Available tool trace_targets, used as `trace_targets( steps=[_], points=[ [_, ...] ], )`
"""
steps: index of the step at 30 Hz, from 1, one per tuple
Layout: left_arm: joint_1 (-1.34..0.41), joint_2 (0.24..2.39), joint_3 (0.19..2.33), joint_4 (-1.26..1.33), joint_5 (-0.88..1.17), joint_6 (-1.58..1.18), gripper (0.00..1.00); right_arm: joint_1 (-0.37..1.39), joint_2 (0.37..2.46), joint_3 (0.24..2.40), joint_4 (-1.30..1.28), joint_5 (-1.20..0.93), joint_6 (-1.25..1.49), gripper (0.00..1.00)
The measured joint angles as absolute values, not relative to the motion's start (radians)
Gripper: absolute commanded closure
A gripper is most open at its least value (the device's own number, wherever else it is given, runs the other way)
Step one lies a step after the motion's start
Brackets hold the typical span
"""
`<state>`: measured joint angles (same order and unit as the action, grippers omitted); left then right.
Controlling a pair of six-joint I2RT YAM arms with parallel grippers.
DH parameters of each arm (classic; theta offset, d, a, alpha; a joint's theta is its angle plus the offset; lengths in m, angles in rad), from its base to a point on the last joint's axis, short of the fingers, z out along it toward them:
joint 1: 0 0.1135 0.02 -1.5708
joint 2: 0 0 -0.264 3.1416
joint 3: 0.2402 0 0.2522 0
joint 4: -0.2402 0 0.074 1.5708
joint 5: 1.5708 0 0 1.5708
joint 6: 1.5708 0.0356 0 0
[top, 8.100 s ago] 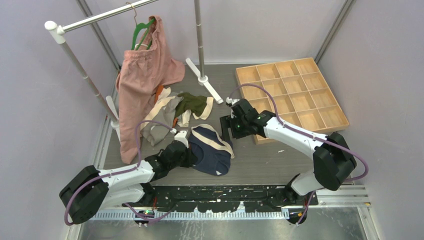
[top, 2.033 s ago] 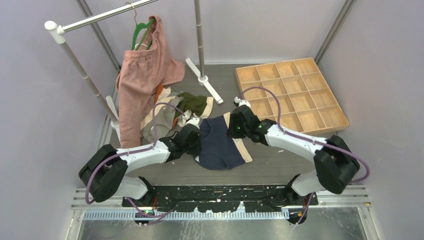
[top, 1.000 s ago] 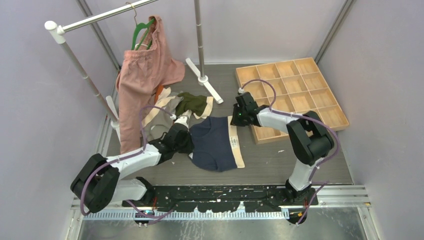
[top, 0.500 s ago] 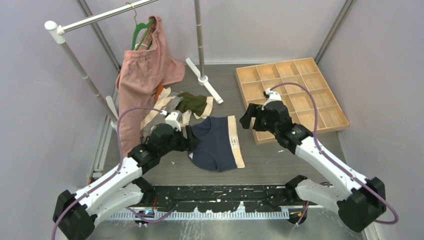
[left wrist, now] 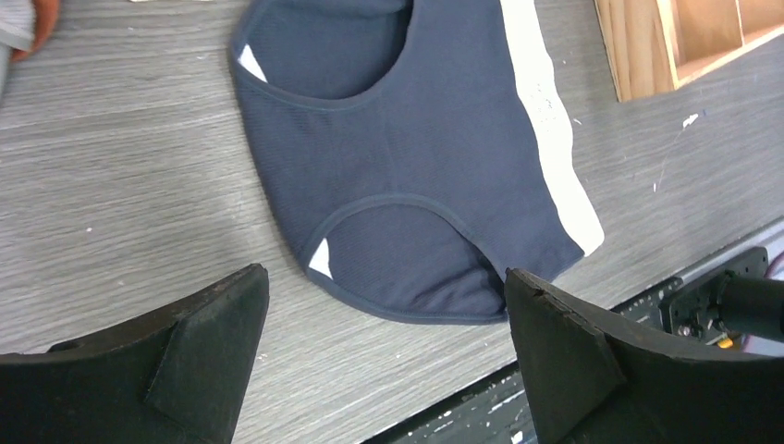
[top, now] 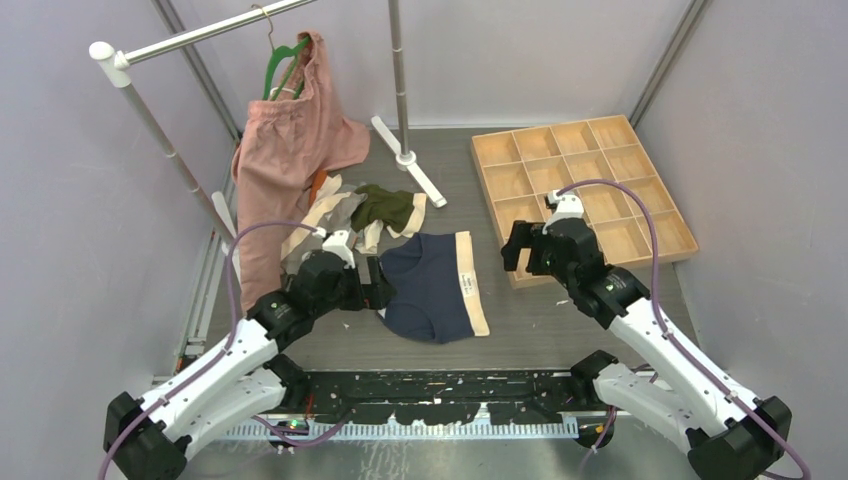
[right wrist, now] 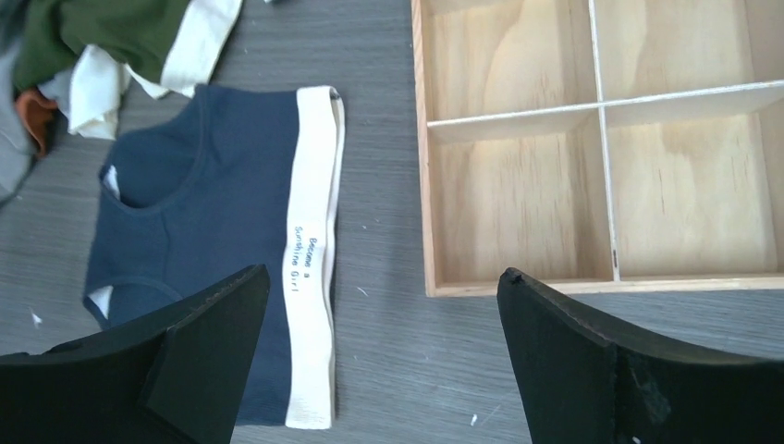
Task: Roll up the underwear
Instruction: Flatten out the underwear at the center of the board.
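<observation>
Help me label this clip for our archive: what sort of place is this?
Probably a robotics lab's test cell staged as a laundry corner: plain walls box in a table with robot arms, a clothes rail holding a pink garment, and a wooden compartment tray.

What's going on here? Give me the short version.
Two arms are set to roll underwear. The navy briefs lie flat and unrolled on the table, waistband toward the tray. Both end effectors are open and empty: the left end effector is beside the briefs' left edge, the right end effector hovers by the tray's near corner. More underwear sits in a pile behind.
</observation>
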<state>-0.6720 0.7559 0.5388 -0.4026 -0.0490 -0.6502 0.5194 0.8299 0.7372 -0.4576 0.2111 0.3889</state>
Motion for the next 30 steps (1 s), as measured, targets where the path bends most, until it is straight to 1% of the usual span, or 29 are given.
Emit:
trace_targets(
  steps=[3, 9, 12, 15, 17, 20, 24, 30],
  points=[
    [-0.693, 0.787, 0.551, -0.399, -0.026, -0.651, 0.0, 0.519, 0.842, 0.737, -0.473, 0.199, 0.366, 0.0],
    [-0.83, 0.84, 0.551, -0.366, -0.046, -0.674, 0.0, 0.553, 0.928, 0.748, -0.485, 0.201, 0.329, 0.0],
    [-0.9, 0.878, 0.551, -0.334, -0.069, -0.692, 0.02, 0.657, 0.968, 0.747, -0.498, 0.254, 0.289, 0.0],
    [-0.939, 0.914, 0.551, -0.303, -0.079, -0.707, 0.04, 0.804, 0.966, 0.747, -0.492, 0.319, 0.223, 0.0],
    [-0.955, 0.938, 0.551, -0.283, -0.08, -0.712, 0.05, 0.87, 0.963, 0.747, -0.487, 0.343, 0.177, 0.0],
    [-0.966, 0.962, 0.551, -0.263, -0.079, -0.719, 0.05, 0.91, 0.947, 0.741, -0.481, 0.355, 0.123, 0.0],
    [-0.968, 0.979, 0.551, -0.251, -0.079, -0.716, 0.05, 0.941, 0.921, 0.729, -0.481, 0.357, 0.052, 0.0],
    [-0.969, 0.979, 0.533, -0.228, -0.079, -0.703, 0.05, 0.973, 0.94, 0.721, -0.504, 0.362, -0.031, 0.01]
  ],
)
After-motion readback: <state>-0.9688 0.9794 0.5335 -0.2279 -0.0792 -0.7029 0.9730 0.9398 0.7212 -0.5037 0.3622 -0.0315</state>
